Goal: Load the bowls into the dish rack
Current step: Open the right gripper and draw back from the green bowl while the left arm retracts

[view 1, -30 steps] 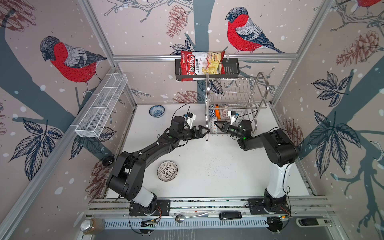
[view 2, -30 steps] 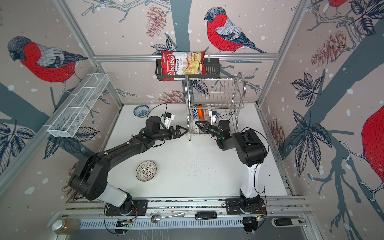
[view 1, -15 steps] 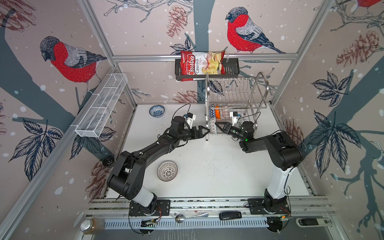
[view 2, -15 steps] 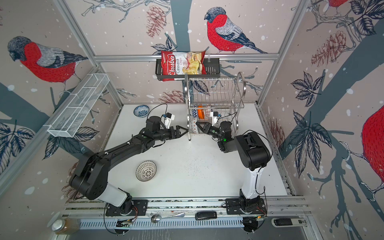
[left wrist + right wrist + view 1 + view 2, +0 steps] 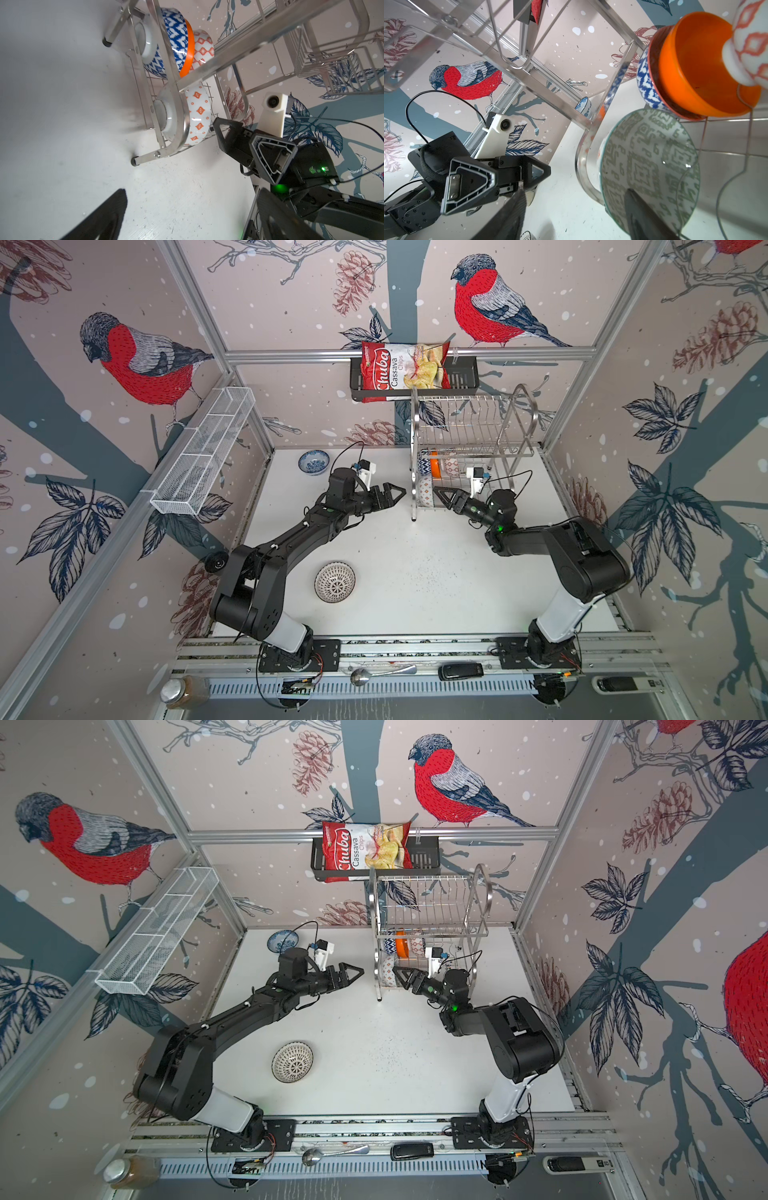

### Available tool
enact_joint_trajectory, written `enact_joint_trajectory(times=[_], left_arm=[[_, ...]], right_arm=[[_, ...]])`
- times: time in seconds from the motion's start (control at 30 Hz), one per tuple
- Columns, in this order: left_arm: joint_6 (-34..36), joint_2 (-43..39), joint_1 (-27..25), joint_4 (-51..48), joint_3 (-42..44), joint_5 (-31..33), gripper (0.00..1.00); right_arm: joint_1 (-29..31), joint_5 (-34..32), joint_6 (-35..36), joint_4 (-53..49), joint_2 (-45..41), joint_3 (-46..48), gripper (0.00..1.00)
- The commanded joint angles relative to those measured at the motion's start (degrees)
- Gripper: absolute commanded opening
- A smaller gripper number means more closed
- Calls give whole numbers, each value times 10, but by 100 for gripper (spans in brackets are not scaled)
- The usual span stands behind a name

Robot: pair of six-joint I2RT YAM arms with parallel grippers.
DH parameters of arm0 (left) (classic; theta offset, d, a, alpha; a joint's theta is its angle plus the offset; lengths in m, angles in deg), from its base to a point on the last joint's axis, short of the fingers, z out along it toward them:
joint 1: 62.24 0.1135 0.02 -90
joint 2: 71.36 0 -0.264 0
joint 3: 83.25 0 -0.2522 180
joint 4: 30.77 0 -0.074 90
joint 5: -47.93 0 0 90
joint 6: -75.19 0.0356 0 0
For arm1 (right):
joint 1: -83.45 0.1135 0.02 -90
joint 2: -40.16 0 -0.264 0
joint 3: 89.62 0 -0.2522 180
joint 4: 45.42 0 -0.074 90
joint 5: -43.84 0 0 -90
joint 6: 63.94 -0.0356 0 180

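Right claw [image 5: 442, 497] spread; grey-green bowl [image 5: 650, 166] stands ahead of it in dish rack [image 5: 415, 435] lower tier. Left claw [image 5: 397, 495] spread, empty. Release step, likely. Next: back out, fetch dotted bowl [image 5: 334, 582] nearer the arm bases than Left claw.

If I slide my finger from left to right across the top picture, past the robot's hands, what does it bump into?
white mesh basket → blue-floral bowl → left gripper → dish rack. The right gripper overlaps the rack, so it is left out.
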Motion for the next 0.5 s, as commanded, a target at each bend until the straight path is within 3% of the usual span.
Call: enact_joint_trajectory(times=[0.0,0.1,0.3,0.47], left_arm=[[30,-11,6,-27,-11,26,98],[50,-15,6,-70,-20,66,98],[40,-27,7,-252,-68,171,98],[-2,-72,7,-331,-67,194,98]], right_arm=[[10,-40,45,-38,-31,13,89],[21,-74,79,-96,-64,19,100],[47,-153,151,-213,-123,25,100],[73,-220,207,-276,-170,30,100]])
